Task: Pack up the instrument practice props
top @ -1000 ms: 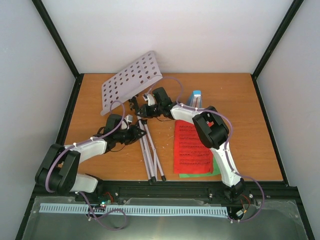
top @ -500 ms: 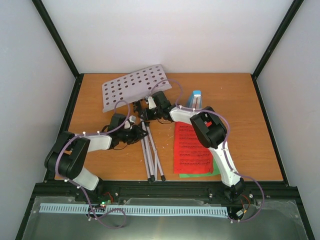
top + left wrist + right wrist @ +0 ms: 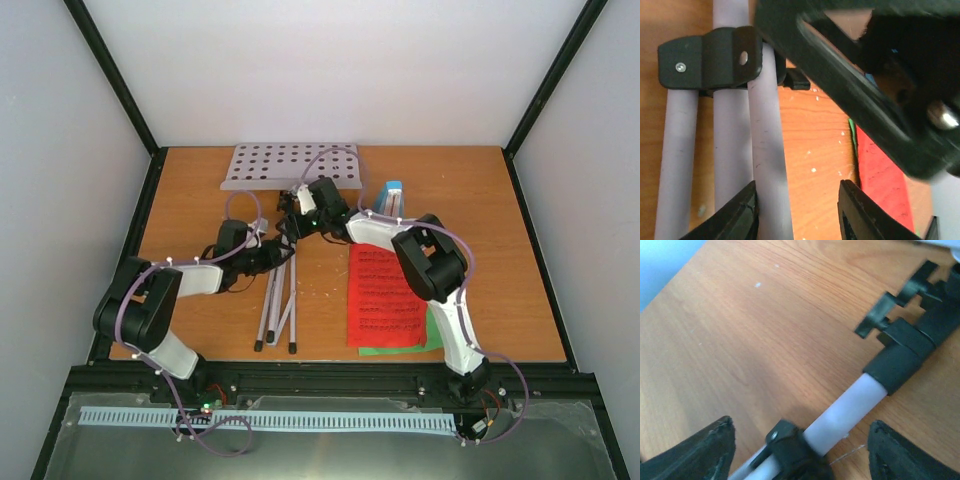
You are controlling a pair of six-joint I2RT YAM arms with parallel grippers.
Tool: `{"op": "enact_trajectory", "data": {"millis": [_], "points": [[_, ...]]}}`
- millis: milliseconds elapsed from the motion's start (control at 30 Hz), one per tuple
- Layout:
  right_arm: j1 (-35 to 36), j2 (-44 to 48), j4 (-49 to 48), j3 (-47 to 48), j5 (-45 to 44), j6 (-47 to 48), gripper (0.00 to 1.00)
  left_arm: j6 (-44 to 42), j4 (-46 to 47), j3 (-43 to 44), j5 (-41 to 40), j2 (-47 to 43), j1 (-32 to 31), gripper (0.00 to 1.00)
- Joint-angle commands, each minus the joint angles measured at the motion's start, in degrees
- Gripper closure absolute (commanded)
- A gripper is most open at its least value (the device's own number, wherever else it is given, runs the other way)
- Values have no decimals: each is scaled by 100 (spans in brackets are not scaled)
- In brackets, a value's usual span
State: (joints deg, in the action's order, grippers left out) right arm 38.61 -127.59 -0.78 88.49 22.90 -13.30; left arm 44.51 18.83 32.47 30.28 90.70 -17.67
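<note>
Music stand (image 3: pixel 288 168) lies flat on the wooden table (image 3: pixel 190 200), running from far to near at centre-left. Its grey perforated tray (image 3: pixel 250 165) rests at the far end, with its long side along the table's far edge and close to it. The silver legs (image 3: pixel 767 150) are folded together and point toward the near edge. In the left wrist view 3 pale tubes lie side by side under a black bracket (image 3: pixel 710 60). In the right wrist view the silver shaft (image 3: pixel 850 410) enters a black collar (image 3: pixel 900 360).

The left gripper (image 3: pixel 797 215) has its jaws apart, straddling 1 leg close to the bracket, with a gap on the right side of that tube. The right gripper (image 3: pixel 805 450) has its jaws spread wide on either side of the shaft, not clamping it. Both grippers meet at the stand's middle, just near of the tray.

The blue metronome (image 3: pixel 393 195) stands right of the tray, beside the right arm. The red page (image 3: pixel 385 295) lies right of the legs and apart from them, on top of a green page (image 3: pixel 400 349) that shows along its near edge.

The leg tips stop short of the table's near edge. Bare wood shows left of the legs, in a strip between the legs and the red page, and across the far-right corner.
</note>
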Motion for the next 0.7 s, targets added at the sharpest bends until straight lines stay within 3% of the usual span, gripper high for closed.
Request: {"op": "enact_trajectory", "data": {"millis": [0, 233, 400, 533, 667], "points": [[31, 741, 50, -104, -117, 278, 23, -793, 507, 366, -403, -426, 71, 48], [-139, 1716, 219, -118, -181, 203, 8, -1817, 39, 780, -566, -1361, 71, 11], [-709, 2421, 789, 100, -276, -132, 3, -2771, -863, 1808, -314, -1496, 202, 2], [-1759, 3178, 595, -264, 331, -861, 0, -2664, -1105, 2404, 212, -1442, 1229, 1], [-2781, 3975, 899, -897, -338, -543, 0, -2020, -776, 2328, 844, -1542, 2758, 1]]}}
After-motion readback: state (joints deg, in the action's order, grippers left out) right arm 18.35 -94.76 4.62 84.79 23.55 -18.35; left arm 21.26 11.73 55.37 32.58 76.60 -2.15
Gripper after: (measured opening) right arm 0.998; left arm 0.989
